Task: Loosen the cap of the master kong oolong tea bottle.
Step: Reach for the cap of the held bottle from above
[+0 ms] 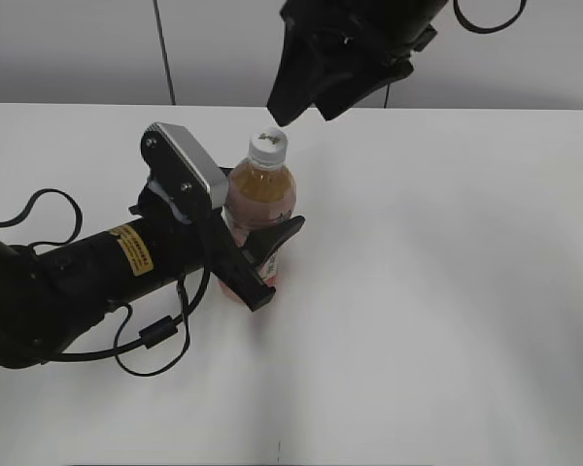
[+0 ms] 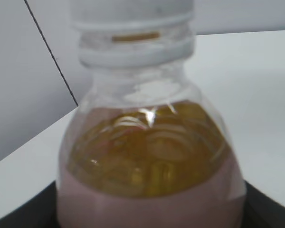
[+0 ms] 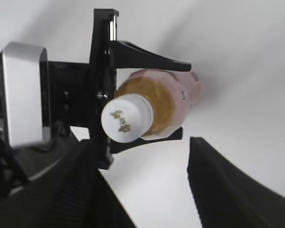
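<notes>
a tall clear plastic bottle of amber tea with a pink label (image 1: 257, 209) is seen standing upright on the white table (image 1: 447, 291), left of the table's middle in the exterior view. its small round white plastic screw cap with a dark mark on top (image 1: 269, 146) is seated on the neck.

the bottle's labelled body is clamped by the left black gripper (image 1: 262, 257), which reaches in from the left on a black arm carrying a yellow sticker (image 1: 132, 248) and a silver-grey wrist camera housing (image 1: 187, 165). one finger (image 1: 243, 277) is seen pressed against the near side of the bottle, and the other (image 1: 282, 231) against the far side. in the left wrist view the bottle (image 2: 149, 161) fills the picture, blurred, with the lower edge of the cap (image 2: 133, 16) at the top and the tea level just above the pink label.

the right black gripper (image 1: 296, 102) is held in the air just above and slightly behind the cap, apart from it. in the right wrist view its two dark fingers (image 3: 228, 190) are seen spread wide at the bottom of the picture, with nothing between them, while the cap (image 3: 127, 118), the bottle (image 3: 166, 102) and the left gripper (image 3: 149, 97) closed around it are seen from above.

black cables (image 1: 151, 335) are looped on the table beside the left arm.
</notes>
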You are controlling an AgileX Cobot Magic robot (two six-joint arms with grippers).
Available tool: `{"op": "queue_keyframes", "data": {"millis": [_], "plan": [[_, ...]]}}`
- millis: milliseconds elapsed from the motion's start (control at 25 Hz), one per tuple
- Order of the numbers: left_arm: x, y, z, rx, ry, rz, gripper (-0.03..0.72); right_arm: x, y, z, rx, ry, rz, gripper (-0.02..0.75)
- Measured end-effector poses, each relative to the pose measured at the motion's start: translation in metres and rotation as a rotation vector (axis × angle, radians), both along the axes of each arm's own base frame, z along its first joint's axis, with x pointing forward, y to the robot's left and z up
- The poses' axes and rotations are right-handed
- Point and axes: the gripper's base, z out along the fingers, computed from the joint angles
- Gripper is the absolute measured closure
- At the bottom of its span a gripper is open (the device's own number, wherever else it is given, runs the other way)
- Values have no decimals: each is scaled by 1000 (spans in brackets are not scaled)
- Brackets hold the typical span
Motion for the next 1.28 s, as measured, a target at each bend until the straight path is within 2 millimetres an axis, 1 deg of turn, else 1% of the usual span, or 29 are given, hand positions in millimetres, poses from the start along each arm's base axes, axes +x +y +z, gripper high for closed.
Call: {"op": "queue_keyframes", "data": {"millis": [160, 280, 480, 600, 680, 760, 840, 1120, 1280], "plan": [[0, 0, 0, 1, -1, 0, 246, 2, -2, -1, -48, -196, 258, 267], [0, 0, 0, 1, -1, 0, 246, 9, 2, 3, -30, -383, 366, 267], [0, 0, 0, 3, -3, -2, 246, 22, 8, 21, -20, -732, 544, 267], [0, 0, 0, 9, -10, -3, 246, 18, 10, 33, -22, -858, 731, 267], [0, 0, 0, 11, -13, -4, 246, 10, 10, 36, -10, -857, 862, 267], [0, 0, 0, 12, -13, -3, 246, 4, 8, 36, -5, -842, 938, 267], [0, 0, 0, 14, -14, -3, 246, 3, 8, 37, -8, -846, 978, 267], [0, 0, 0, 19, -19, -3, 246, 2, 7, 36, -27, -849, 1001, 267], [0, 0, 0, 20, -21, -3, 246, 1, 9, 36, -18, -810, 955, 267]]}}
